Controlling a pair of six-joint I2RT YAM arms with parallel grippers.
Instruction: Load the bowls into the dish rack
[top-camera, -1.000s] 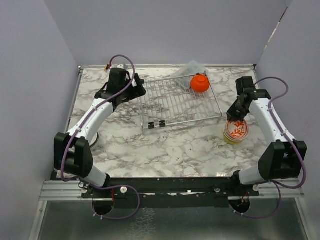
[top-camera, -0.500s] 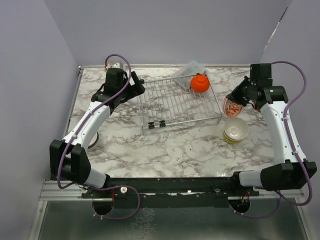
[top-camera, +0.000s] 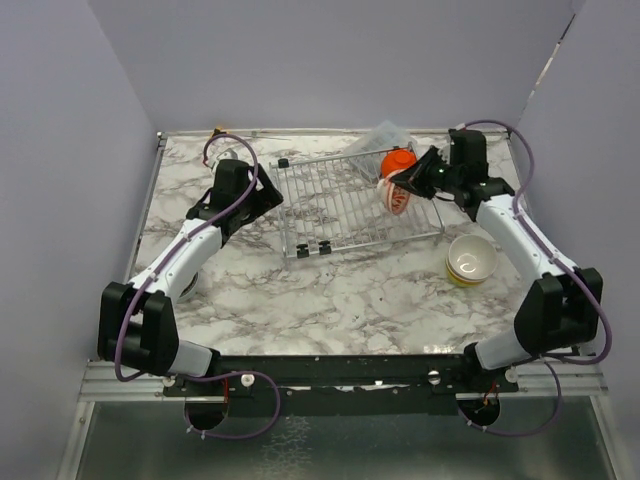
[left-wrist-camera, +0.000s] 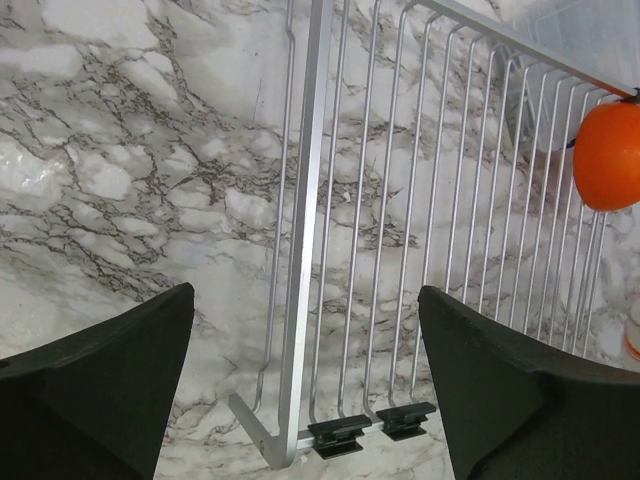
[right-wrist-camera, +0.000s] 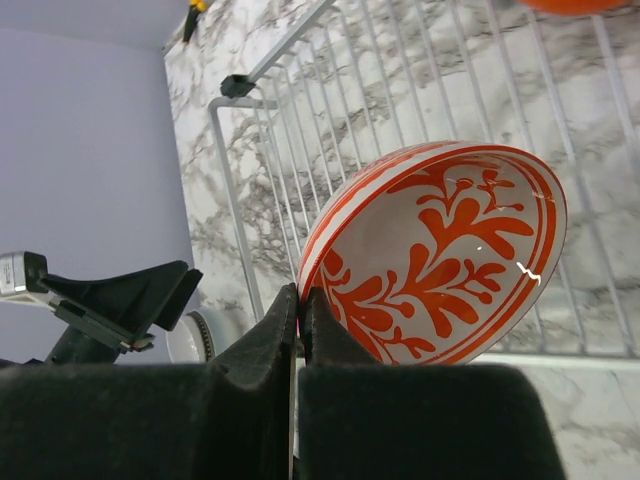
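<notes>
Because your right pincer pinches the red-patterned bowl by its rim, the bowl hangs tilted over the dish rack, just beside the orange bowl, likely for setting down on edge. Your left pincer gapes empty over the rack's left end.

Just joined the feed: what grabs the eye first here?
The right gripper is pinched on the rim of a white round bowl with a red leaf pattern, held tilted over the right end of the silver wire dish rack. Beyond it an orange bowl sits at the rack's far right corner, while the left gripper hovers open over the rack's left edge.
</notes>
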